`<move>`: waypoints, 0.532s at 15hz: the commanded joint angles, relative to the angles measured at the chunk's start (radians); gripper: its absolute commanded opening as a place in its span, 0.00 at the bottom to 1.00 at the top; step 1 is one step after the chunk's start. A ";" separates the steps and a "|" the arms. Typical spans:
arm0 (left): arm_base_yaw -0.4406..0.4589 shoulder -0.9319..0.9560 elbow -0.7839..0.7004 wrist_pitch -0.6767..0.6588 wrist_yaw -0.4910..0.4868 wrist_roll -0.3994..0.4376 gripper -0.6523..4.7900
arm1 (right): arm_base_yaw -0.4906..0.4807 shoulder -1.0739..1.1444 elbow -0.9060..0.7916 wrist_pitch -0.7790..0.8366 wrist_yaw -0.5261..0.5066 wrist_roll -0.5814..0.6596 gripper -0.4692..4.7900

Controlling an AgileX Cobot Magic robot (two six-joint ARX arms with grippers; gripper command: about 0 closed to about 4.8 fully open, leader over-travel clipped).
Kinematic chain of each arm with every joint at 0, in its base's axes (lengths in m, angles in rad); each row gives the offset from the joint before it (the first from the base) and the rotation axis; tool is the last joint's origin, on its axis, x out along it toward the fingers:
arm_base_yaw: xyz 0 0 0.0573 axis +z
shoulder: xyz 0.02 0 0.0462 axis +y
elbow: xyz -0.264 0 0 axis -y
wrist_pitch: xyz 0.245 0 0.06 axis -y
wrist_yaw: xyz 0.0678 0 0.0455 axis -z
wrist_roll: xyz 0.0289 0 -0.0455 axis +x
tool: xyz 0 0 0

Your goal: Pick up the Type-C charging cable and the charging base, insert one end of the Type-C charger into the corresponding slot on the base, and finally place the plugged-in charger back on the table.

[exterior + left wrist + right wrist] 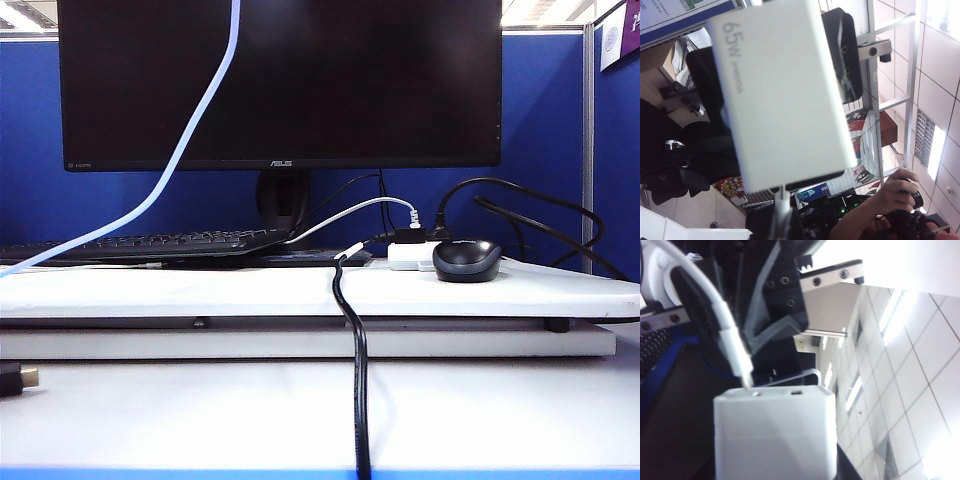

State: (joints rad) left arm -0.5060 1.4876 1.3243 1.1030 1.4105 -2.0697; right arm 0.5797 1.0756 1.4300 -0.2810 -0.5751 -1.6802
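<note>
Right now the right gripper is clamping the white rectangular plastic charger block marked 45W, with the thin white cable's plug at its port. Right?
No: the label reads 65W, not 45W, as the left wrist view shows. The right gripper is shut on the white charger block, and the thin white cable's plug is at its port.

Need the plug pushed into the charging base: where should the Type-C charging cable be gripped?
Take the Type-C charging cable by its stiff plug sleeve, from the side, across its axis; the limp cord behind would likely buckle. Its tip sits at the slot of the charging base, clamped by the right gripper on its broad faces. The left gripper is shut on the sleeve.
</note>
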 commanded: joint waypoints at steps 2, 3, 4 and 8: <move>0.000 -0.005 0.003 0.013 0.000 -0.005 0.11 | 0.000 -0.004 0.008 -0.009 -0.008 -0.019 0.09; 0.000 -0.005 0.003 0.013 0.000 -0.005 0.11 | 0.000 -0.004 0.008 -0.029 -0.009 -0.036 0.09; 0.000 -0.005 0.003 0.013 0.000 -0.005 0.11 | 0.000 -0.004 0.008 -0.036 -0.013 -0.051 0.09; 0.000 -0.005 0.003 0.013 0.002 -0.005 0.11 | 0.000 -0.004 0.008 0.018 -0.026 -0.048 0.09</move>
State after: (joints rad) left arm -0.5064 1.4872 1.3243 1.1038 1.4139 -2.0697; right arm 0.5785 1.0763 1.4300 -0.3096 -0.5926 -1.7336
